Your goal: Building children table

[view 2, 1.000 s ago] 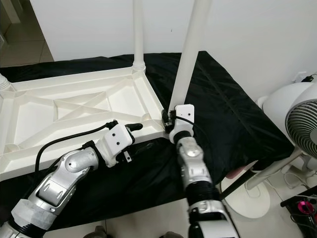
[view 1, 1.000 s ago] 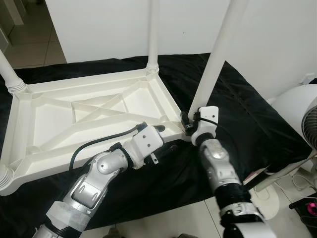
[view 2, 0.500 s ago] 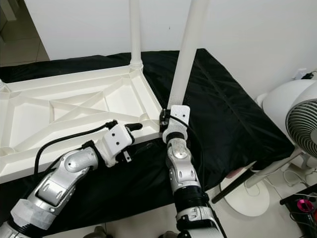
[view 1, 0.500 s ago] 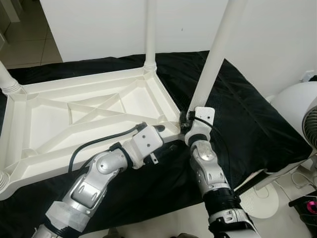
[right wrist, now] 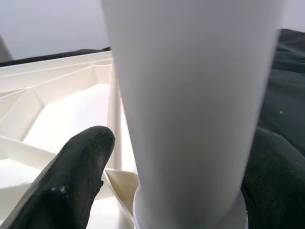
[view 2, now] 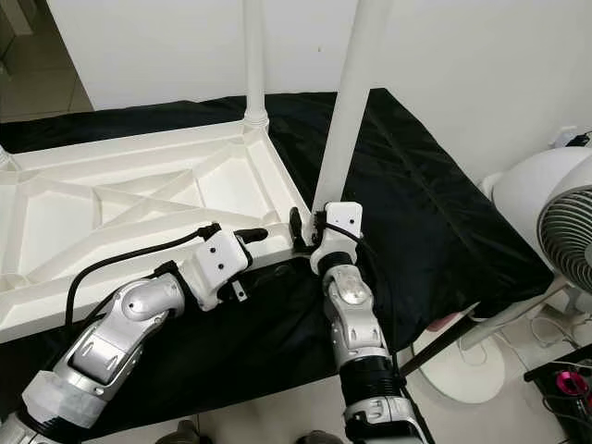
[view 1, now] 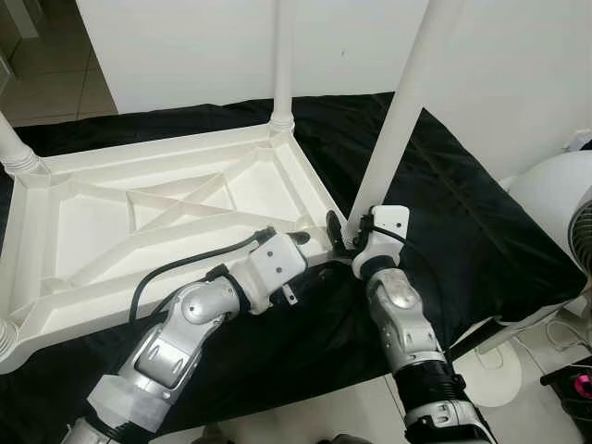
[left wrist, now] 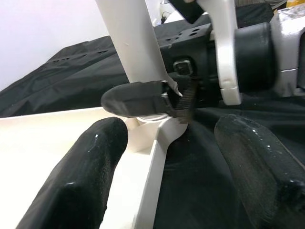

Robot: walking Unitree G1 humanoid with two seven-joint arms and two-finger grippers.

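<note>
A white children's table (view 1: 139, 208) lies upside down on a black cloth (view 1: 481, 222). A tall white leg (view 1: 398, 129) stands in its near right corner socket. My right gripper (view 1: 344, 231) sits at this leg's base, open, with one black finger (right wrist: 76, 181) on each side of the leg (right wrist: 190, 105). My left gripper (view 1: 310, 252) is just left of that corner, open. Its fingers (left wrist: 86, 176) straddle the table's near rim (left wrist: 155, 162): one over the table's underside, one over the cloth.
More white legs stand at the far right corner (view 1: 282, 55), the far left corner (view 1: 14, 148) and the near left corner (view 1: 5, 338). A white pedestal fan (view 2: 555, 213) stands to the right, its base (view 2: 462, 356) on the tiled floor. A white wall rises behind.
My right wrist has shifted slightly at the leg's base, and one finger now stands out to the left of the leg. The left arm has stayed put.
</note>
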